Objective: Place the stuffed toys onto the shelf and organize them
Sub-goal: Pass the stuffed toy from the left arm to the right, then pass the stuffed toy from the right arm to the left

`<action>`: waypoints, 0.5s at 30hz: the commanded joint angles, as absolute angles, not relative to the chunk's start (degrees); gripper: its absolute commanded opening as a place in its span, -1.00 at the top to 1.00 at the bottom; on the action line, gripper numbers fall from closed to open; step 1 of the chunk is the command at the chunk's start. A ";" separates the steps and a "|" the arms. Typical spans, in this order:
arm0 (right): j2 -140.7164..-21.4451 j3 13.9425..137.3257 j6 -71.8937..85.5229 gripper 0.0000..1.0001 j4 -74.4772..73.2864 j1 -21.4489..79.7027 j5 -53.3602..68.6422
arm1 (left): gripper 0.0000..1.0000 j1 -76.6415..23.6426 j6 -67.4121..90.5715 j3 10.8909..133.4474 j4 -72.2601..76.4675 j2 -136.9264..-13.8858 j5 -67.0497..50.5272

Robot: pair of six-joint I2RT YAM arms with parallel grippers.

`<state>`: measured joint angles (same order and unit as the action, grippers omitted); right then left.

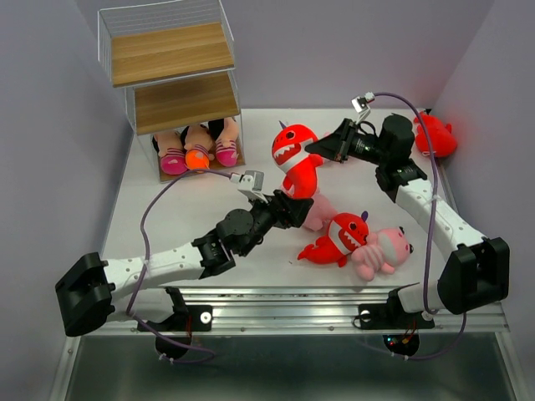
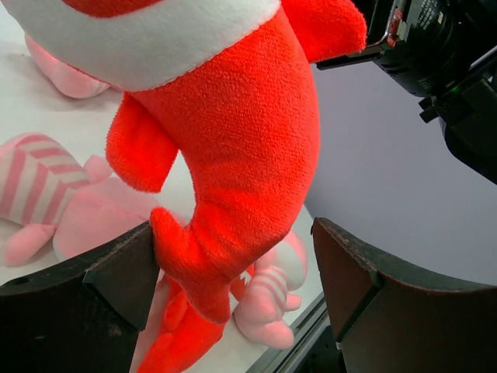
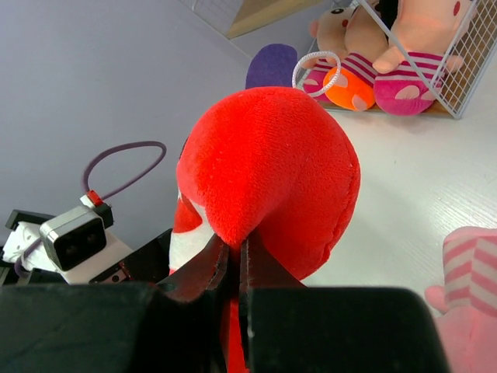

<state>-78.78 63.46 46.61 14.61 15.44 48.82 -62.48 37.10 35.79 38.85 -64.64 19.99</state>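
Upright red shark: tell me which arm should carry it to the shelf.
Left, probably. The left gripper straddles the tail of the red shark with jaws open, and the shelf stands far left, on that arm's side. The right gripper is pinching its head but would have to reach across.

Bright, even light from above fills the scene; the white table (image 1: 351, 188) shows only soft, faint shadows. Both wrist views look slightly blurred at close range.

Three-tier wood-and-wire shelf (image 1: 171, 54) back left, three dolls (image 1: 198, 149) lying in bottom tier, feet outward. Upright red shark (image 1: 294, 159) mid-table. Second shark (image 1: 338, 238) lying near front, touching pink striped animal (image 1: 383, 251). Third shark (image 1: 435, 135) far right.
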 commanded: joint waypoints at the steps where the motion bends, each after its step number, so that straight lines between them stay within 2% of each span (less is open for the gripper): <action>1: -77.52 63.90 47.73 0.99 18.98 15.64 48.34 | -0.73 -62.31 35.60 40.08 40.52 -65.56 22.41; 4: -77.34 63.02 47.55 0.99 18.90 15.64 48.16 | -0.72 -62.23 35.42 40.34 40.34 -65.92 23.38; 8: -77.43 62.67 47.64 0.99 19.16 15.64 48.16 | -0.57 -62.23 34.89 40.08 40.43 -65.66 23.90; 11: -77.61 62.58 47.81 0.99 19.69 15.64 48.16 | -0.33 -62.23 34.28 39.38 40.95 -65.13 24.17; 12: -77.52 62.58 47.64 0.99 19.69 15.64 48.16 | -0.12 -62.31 34.02 39.11 41.22 -65.04 24.17; 14: -77.52 62.58 47.46 0.99 19.69 15.64 48.08 | 0.01 -62.23 33.84 38.50 41.75 -64.25 24.34; 15: -77.43 62.58 47.46 0.99 19.69 15.64 48.08 | 0.17 -62.23 33.84 37.63 42.44 -63.99 24.52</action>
<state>-78.78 62.81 47.40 15.09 15.44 48.40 -62.50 35.24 37.58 38.37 -66.46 22.70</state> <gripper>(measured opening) 0.058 0.500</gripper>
